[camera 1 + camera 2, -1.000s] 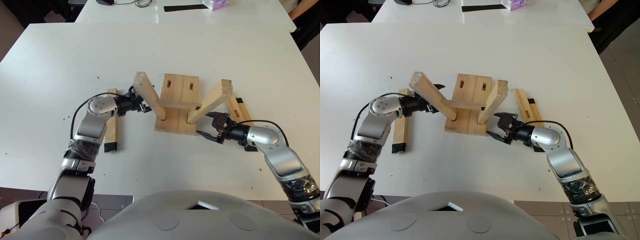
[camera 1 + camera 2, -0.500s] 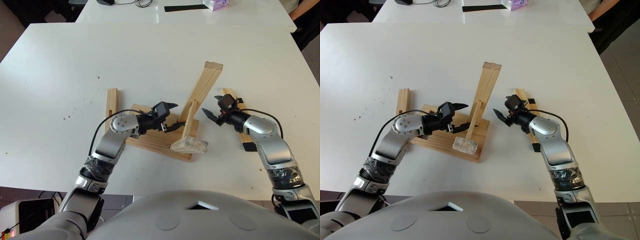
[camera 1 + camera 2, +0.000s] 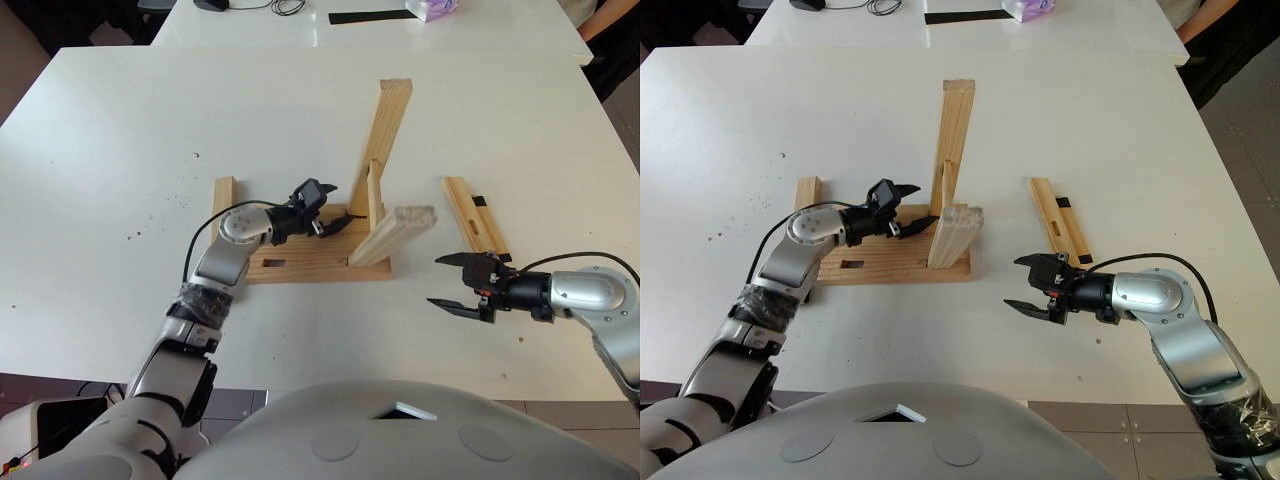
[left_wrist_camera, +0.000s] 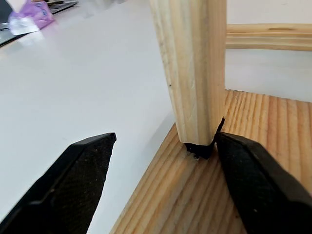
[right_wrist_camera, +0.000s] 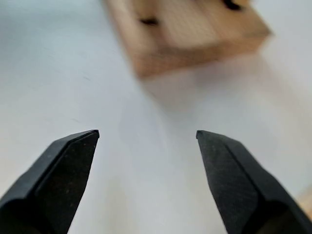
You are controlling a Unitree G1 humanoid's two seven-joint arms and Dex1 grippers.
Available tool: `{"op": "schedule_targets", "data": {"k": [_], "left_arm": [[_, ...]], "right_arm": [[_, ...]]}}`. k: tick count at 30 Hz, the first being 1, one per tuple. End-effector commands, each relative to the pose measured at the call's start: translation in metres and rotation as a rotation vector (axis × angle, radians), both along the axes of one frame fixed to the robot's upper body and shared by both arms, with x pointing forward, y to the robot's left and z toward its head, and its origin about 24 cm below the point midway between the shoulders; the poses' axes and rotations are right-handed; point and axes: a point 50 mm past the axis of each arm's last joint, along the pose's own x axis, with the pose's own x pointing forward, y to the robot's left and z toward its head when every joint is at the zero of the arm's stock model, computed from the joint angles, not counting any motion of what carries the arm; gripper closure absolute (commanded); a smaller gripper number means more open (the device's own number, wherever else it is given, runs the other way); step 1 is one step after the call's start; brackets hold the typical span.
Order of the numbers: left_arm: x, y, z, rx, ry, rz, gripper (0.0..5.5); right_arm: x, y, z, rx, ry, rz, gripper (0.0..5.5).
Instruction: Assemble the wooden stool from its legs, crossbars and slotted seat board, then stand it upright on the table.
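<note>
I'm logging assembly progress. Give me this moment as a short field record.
seat board: flat on table, two legs standing on it
tall leg: upright
second leg: leaning toward robot
left gripper: open, at tall leg's base
right gripper: open, empty, right of board
left loose piece: by board's left end
right loose pieces: lying apart from the board

One slotted seat board (image 3: pixel 300 268), two fitted legs (image 3: pixel 381 140) (image 3: pixel 392 235), one crossbar (image 3: pixel 375 190), and three loose wooden bars (image 3: pixel 224 195) (image 3: pixel 472 215).
</note>
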Motion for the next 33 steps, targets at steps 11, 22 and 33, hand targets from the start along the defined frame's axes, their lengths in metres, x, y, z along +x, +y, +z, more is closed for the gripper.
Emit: {"op": "schedule_targets", "data": {"k": [11, 22, 33], "left_arm": [[0.033, 0.014, 0.031, -0.028, -0.085, 0.101, 1.75], [0.074, 0.084, 0.061, 0.291, -0.360, 0.299, 1.75], [0.046, 0.053, 0.015, 0.410, -0.351, -0.135, 1.75]], "right_arm": [[0.012, 0.036, -0.016, 0.049, -0.066, -0.126, 1.81], [0.009, 0.052, -0.029, 0.062, -0.058, -0.141, 1.81], [0.028, 0.051, -0.043, 0.042, -0.073, -0.248, 1.81]]}}
